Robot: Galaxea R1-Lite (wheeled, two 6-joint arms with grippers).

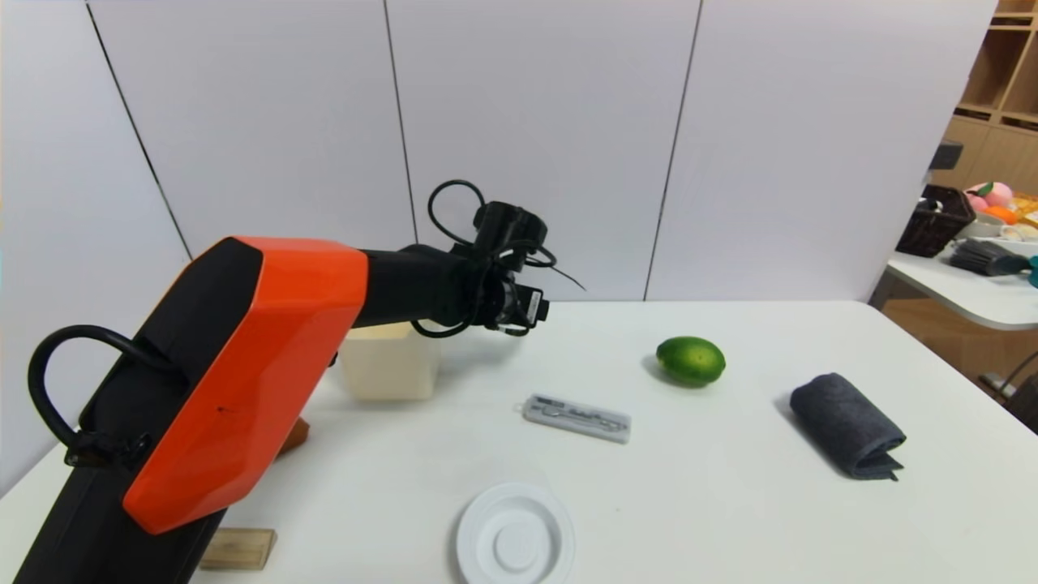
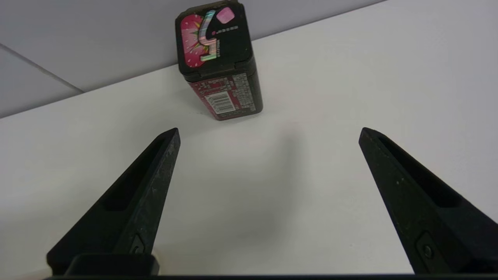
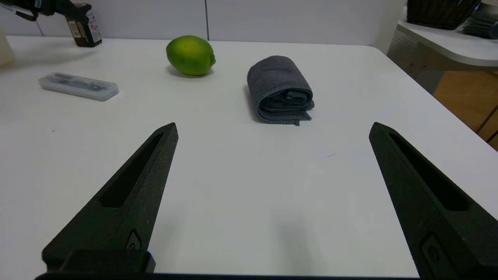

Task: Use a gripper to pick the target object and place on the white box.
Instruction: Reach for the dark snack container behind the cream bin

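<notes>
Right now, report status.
Left gripper open, short of the upright target object. Right gripper open, idle over table. White box waiting. Path clear.

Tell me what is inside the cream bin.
The white box stands to the left of the left gripper, whose arm covers its opening. Only its front wall shows, so its contents cannot be seen. The target object stands outside, on the table.

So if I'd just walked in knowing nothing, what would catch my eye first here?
Probably the big orange-and-black arm reaching from the robot's left across the white table, its left gripper wide open just short of a small dark box standing near the wall. Next, the bright green lime mid-table, with a rolled grey towel to its right. A cream bin sits half hidden behind the arm.
</notes>
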